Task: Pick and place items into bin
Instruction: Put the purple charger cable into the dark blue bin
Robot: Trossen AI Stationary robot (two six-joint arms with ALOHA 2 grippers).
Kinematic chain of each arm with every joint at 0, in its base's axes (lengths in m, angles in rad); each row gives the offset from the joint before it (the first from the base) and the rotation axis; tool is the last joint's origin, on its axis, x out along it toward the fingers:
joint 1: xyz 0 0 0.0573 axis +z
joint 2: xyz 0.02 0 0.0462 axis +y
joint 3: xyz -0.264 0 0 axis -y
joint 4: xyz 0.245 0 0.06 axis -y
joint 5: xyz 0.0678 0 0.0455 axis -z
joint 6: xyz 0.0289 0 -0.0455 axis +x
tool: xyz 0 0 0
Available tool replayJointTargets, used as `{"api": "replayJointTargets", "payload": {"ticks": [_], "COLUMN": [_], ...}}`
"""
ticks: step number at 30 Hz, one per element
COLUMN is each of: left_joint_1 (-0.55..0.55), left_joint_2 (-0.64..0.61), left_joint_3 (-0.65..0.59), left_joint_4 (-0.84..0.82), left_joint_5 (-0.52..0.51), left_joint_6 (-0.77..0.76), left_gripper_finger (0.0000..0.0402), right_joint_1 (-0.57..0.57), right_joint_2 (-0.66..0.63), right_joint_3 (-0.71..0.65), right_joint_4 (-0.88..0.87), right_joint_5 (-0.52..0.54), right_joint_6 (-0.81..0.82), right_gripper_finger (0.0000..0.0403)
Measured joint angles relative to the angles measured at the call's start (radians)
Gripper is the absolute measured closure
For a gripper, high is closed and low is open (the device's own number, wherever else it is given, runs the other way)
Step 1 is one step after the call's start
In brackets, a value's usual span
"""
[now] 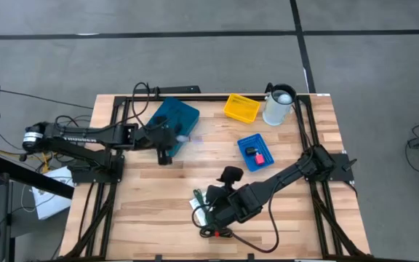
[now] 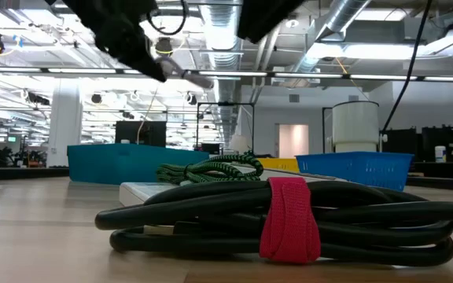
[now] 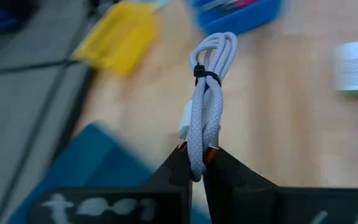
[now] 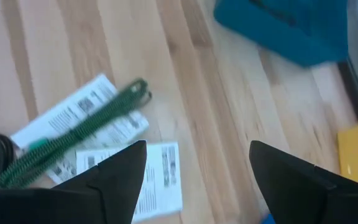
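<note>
- left gripper [image 3: 196, 163] pinches white cable bundle [image 3: 207, 93] near teal bin [image 1: 175, 116]; go over bin, then let go.
- right gripper [image 4: 197, 168] wide open, empty, above green cord [image 4: 79, 134] & white cards [image 4: 114, 162].

Pale grey cable [image 3: 207, 93], green coiled cord [image 4: 79, 134], black-printed white cards [image 4: 104, 124], teal bin [image 1: 174, 116].
</note>
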Motion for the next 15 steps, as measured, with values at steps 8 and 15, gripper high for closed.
{"api": "replayJointTargets", "payload": {"ticks": [8, 15], "left_joint_1": [0.110, 0.191], "left_joint_2": [0.000, 0.000], "left_joint_3": [0.000, 0.000], "left_joint_4": [-0.133, -0.154], "left_joint_5": [-0.275, -0.285], "left_joint_6": [-0.097, -0.163], "left_gripper_finger": [0.0391, 0.0389], "right_joint_1": [0.018, 0.022], "right_joint_2": [0.000, 0.000], "right_joint_3": [0.000, 0.000], "right_joint_4": [-0.098, -0.083], "right_joint_5": [-0.021, -0.020], "right_joint_6": [0.177, 0.213], "right_gripper_finger": [0.0121, 0.0121]}}
